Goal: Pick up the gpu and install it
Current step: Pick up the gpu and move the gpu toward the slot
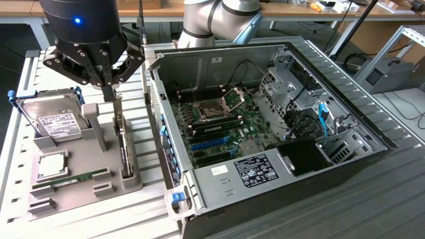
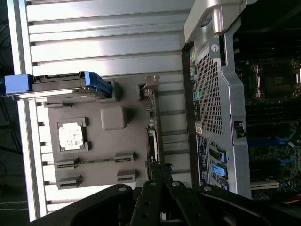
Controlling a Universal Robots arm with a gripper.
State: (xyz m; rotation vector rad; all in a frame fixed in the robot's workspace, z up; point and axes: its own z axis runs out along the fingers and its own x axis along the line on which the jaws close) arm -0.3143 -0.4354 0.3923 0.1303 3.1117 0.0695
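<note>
Hovering above the gpu's top edge, the closed end effector (image 1: 110,92) has the card directly beneath it in the grey holder (image 1: 79,191); an off-centre grip could jam it

I'm working in a robotics lab, at a bench set up for assembling computers. The landmark is an open black-and-grey metal computer tower case (image 1: 371,149), lying on its side with its green motherboard (image 1: 219,124) exposed. It rests on a ribbed silver aluminium table (image 1: 391,199).

Just beside the case, on the exterior view's left, a grey moulded plastic fixture (image 1: 79,199) holds parts in slots:
- a silver hard drive with a white label (image 1: 56,122)
- a square silver processor (image 1: 51,165)
- a narrow green memory stick (image 1: 69,178)
- the gpu (image 1: 123,154), a slim card standing on edge

Behind the case stands my grey jointed arm (image 1: 212,20). Beyond it are pale wooden workbenches (image 1: 20,7) and black cables (image 1: 349,57). An aluminium strut frame (image 1: 408,37) stands behind the case, toward the exterior view's right.
</note>
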